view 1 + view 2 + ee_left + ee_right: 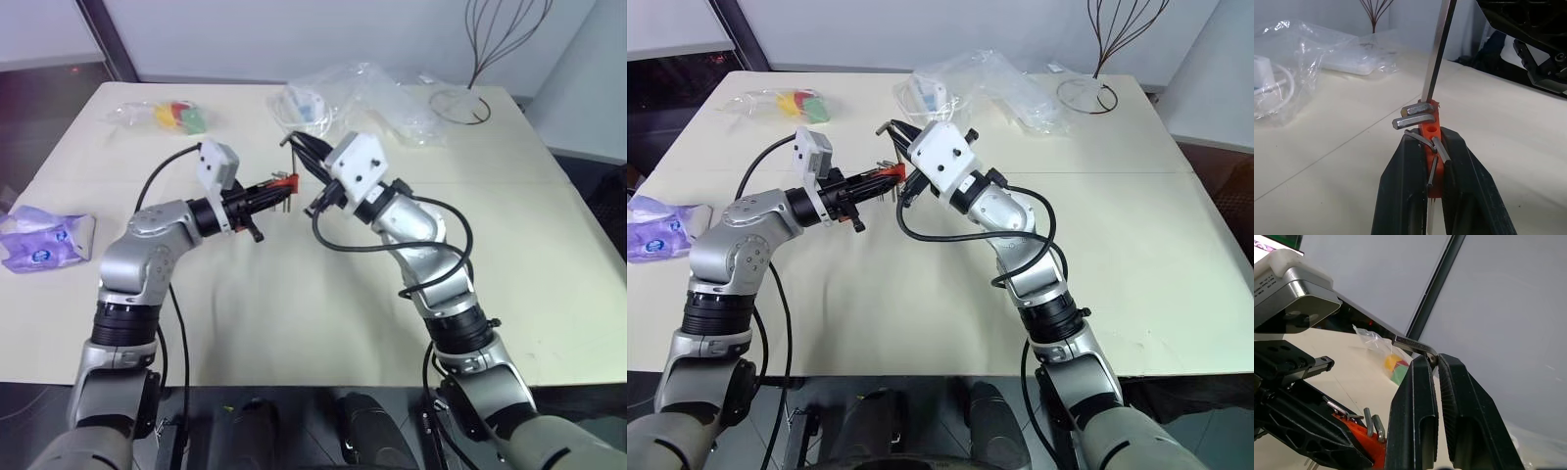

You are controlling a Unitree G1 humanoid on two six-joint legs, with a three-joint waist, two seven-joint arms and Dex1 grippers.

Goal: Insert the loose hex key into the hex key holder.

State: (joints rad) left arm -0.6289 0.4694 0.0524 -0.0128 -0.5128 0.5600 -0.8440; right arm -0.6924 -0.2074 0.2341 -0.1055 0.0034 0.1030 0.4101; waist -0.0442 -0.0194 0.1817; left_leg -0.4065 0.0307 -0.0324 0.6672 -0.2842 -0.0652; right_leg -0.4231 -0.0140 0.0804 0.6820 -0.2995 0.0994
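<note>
Left tool [1432, 161]: closed on the hex key holder [1430, 131], both black fingers clamped against the orange-red block's sides, raised above the table [294, 294] near its middle.
Hex key holder: small orange-red plastic block with short grey metal keys sticking out of it; held in the air between the two arms, off the table.
Right tool [1436, 363]: closed on the loose hex key [1413, 344], pinching it at the bend between the two fingertips; it sits at about 12 to 1 o'clock of the holder in the head views.
Loose hex key: thin grey L-shaped rod; in the left wrist view its long shaft stands upright with its lower end at the holder's top edge, beside the bent keys; whether it is in a slot cannot be told.
Clear plastic bags [377, 98]: at about 1 o'clock of the holder, toward the far edge.
Red and green packet [181, 116]: at about 10 o'clock, far left.
Purple tissue pack [44, 238]: at about 9 o'clock, on the left edge.
</note>
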